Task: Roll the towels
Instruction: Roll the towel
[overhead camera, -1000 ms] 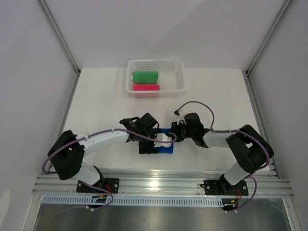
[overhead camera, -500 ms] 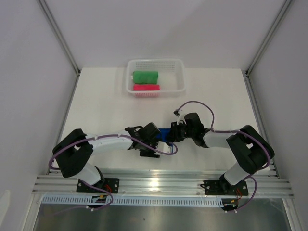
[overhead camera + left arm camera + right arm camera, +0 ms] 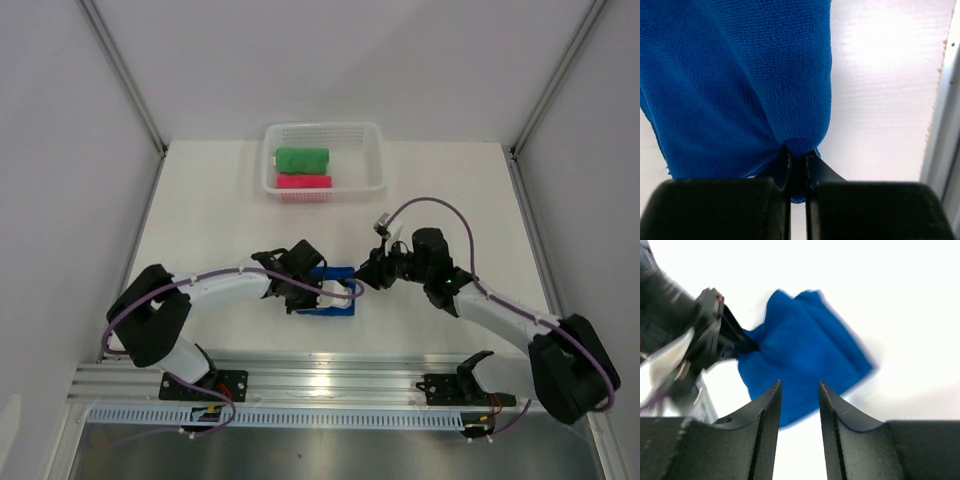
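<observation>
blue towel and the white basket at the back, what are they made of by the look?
Royal blue towel: soft cloth, probably microfibre or terry; fine nubbly matte pile that gathers into folds. White mesh basket: seems to be moulded plastic; regular grid of holes, stiff straight rim.

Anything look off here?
Blue towel is puckered to a point where the left fingers pinch its edge, not rolled. Green towel and pink towel sit rolled in the basket.
</observation>
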Robot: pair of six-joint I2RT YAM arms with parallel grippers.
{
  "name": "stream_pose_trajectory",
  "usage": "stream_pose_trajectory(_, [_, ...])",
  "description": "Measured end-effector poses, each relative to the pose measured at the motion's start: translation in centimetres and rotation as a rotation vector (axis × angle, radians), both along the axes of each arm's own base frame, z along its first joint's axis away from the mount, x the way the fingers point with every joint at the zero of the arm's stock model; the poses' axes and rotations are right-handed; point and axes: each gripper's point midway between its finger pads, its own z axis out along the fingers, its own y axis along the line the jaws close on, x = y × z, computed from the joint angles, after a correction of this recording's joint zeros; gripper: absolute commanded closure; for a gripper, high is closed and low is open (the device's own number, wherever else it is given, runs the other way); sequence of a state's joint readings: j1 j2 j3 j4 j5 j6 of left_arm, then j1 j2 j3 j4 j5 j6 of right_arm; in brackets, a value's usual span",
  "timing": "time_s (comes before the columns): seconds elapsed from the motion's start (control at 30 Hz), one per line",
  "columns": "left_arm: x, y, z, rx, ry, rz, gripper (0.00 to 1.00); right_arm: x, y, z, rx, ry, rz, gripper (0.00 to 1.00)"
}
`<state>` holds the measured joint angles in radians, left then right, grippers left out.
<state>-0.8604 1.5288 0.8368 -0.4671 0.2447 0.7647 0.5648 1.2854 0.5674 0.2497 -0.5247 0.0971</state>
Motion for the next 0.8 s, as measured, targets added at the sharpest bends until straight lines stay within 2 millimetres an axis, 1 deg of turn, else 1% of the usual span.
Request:
stream_pose_trajectory(0.1, [0.0, 0.9, 0.7, -0.005, 0.076, 0.019, 0.99, 0.2, -1.7, 3.0, -0.014, -0.185, 0.032, 0.58])
stream_pose_trajectory(0.17, [-0.1, 1.3, 1.5, -0.014, 0.120, 0.018, 0.99, 0.0, -2.5, 4.4, -0.035, -0.295, 0.067, 0.55])
stream_pose_trajectory(0.2, [-0.1, 1.5, 1.9, -0.019, 0.137, 0.013, 0.99, -0.4, -2.8, 5.1, -0.047, -0.350, 0.096, 0.49])
stream_pose_trajectory(0.27, [-0.3, 1.6, 2.5, -0.033, 0.173, 0.002, 0.99, -1.4, -3.0, 5.6, -0.075, -0.445, 0.184, 0.45])
stream_pose_trajectory(0.3, [-0.6, 1.8, 2.7, -0.037, 0.200, -0.005, 0.99, -2.2, -3.0, 5.5, -0.086, -0.476, 0.239, 0.43])
stream_pose_trajectory(0.37, [-1.0, 1.9, 3.1, -0.045, 0.245, -0.019, 0.99, -3.4, -2.9, 4.9, -0.101, -0.506, 0.331, 0.41])
stream_pose_trajectory(0.43, [-1.4, 2.0, 3.2, -0.053, 0.295, -0.026, 0.99, -4.7, -2.7, 3.9, -0.121, -0.520, 0.414, 0.40])
stream_pose_trajectory(0.53, [-1.7, 2.3, 3.2, -0.058, 0.357, -0.027, 0.99, -6.4, -1.7, 2.3, -0.149, -0.546, 0.525, 0.40])
stream_pose_trajectory(0.67, [-2.0, 2.4, 2.9, -0.057, 0.411, -0.026, 0.99, -7.5, 0.1, 0.2, -0.173, -0.550, 0.624, 0.38])
stream_pose_trajectory(0.8, [-2.0, 2.4, 3.1, -0.062, 0.441, -0.022, 0.99, -7.6, 1.4, -2.1, -0.202, -0.537, 0.670, 0.37])
